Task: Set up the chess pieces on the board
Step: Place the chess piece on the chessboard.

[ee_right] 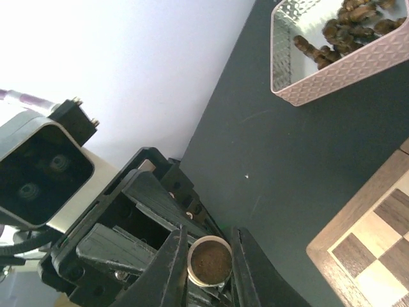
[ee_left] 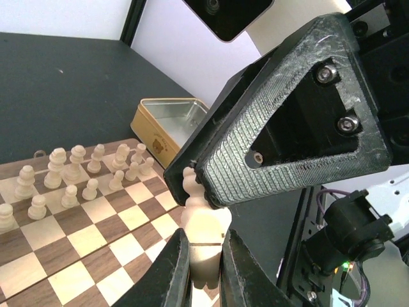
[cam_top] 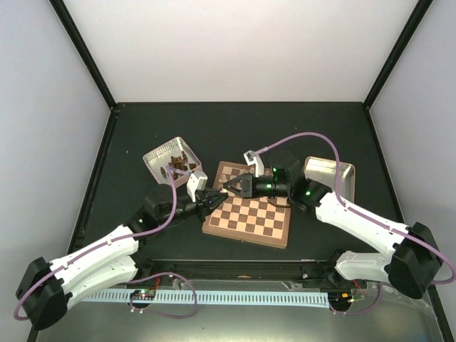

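The cream chess piece [ee_left: 204, 214] is hanging in the air right at the left edge of the board [cam_top: 251, 219], and both claws are gripping it at once. The left claw [ee_left: 206, 246] is clamping tight on it, while the right claw [ee_right: 208, 243] is squeezing in around its felt-bottomed base. More cream pieces [ee_left: 83, 169] are standing in rows on the board, which is sitting on the dark table [cam_top: 178, 128].
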### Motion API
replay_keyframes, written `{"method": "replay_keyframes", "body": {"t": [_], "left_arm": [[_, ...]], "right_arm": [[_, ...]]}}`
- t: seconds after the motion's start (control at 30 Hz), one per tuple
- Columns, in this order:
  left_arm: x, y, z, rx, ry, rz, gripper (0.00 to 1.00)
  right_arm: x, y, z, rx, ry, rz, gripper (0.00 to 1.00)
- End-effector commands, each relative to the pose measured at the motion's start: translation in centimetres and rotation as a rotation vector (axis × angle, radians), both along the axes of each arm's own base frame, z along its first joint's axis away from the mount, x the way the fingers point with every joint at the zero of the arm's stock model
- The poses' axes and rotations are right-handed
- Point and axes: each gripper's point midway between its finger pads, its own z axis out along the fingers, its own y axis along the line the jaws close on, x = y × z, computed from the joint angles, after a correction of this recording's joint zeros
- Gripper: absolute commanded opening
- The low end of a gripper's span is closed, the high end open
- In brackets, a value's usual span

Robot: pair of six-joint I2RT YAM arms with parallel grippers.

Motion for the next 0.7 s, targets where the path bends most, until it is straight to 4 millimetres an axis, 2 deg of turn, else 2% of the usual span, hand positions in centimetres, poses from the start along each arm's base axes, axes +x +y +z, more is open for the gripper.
{"method": "replay_keyframes", "body": {"t": [0.0, 0.1, 0.2, 0.27, 0.37, 0.57, 0.67], "left_arm": [[-0.7, -0.3, 3.8, -0.074, -0.072, -0.042, 0.03], [-0.6, 0.2, 4.5, -0.106, -0.053, -0.010, 0.26], [0.1, 0.9, 5.3, -0.189, 0.027, 0.057, 0.56], [-0.1, 1.0, 6.2, -0.282, 0.059, 0.045, 0.60], [-0.2, 1.0, 6.8, -0.358, 0.099, 0.032, 0.60], [1.0, 0.9, 5.3, -0.327, 0.143, 0.089, 0.60], [1.0, 0.6, 5.4, -0.330, 0.149, 0.076, 0.60]], "right_arm": [[0.7, 0.0, 1.2, 0.107, 0.016, -0.063, 0.10], [1.0, -0.5, 1.3, 0.184, 0.056, -0.120, 0.09], [1.3, -1.1, 2.0, 0.271, 0.091, -0.174, 0.09], [1.3, -1.4, 2.7, 0.330, 0.101, -0.190, 0.09], [1.5, -1.7, 3.0, 0.371, 0.119, -0.208, 0.10], [1.6, -2.3, 4.0, 0.466, 0.151, -0.218, 0.11], [1.7, -2.3, 4.1, 0.484, 0.166, -0.213, 0.11]]}}
